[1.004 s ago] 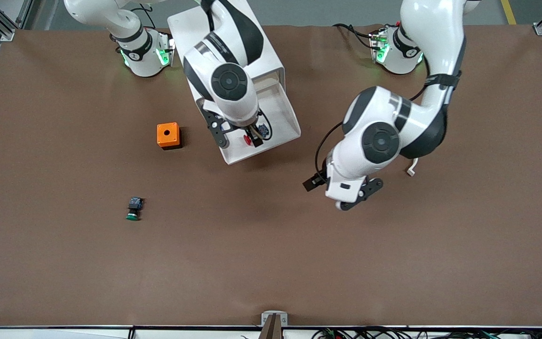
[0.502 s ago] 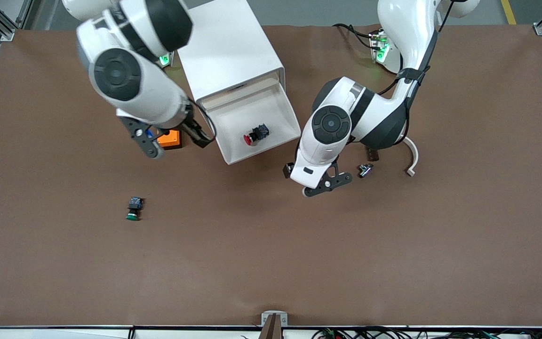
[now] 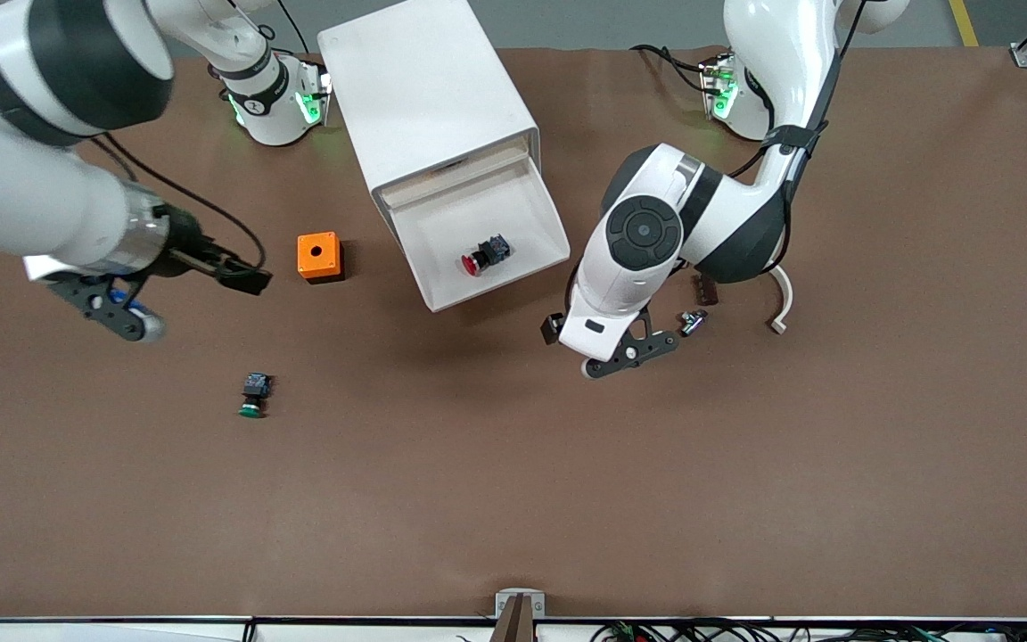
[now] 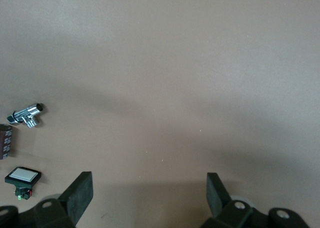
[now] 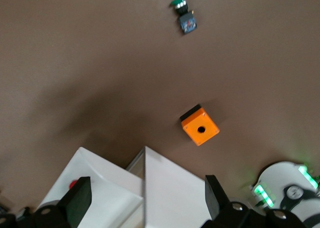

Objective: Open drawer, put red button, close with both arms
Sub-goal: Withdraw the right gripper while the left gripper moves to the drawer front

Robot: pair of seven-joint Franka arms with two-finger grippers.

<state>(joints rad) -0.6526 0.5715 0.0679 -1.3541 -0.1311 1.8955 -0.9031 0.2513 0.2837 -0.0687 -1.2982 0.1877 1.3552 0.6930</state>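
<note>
You see the red button (image 3: 475,260) lying in the open drawer (image 3: 549,234). Right gripper (image 3: 126,308), fingers spread and empty, hangs over bare table; left gripper (image 3: 628,352) likewise, over table near the drawer.

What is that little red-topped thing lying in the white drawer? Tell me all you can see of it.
The red button is a small push-button with a round red cap and a black body with a bit of blue at its other end. It looks like plastic. It lies on its side on the floor of the open white drawer, its cap pointing toward one of the drawer's side walls. Nothing but the drawer floor touches it, and neither gripper is over it.
</note>
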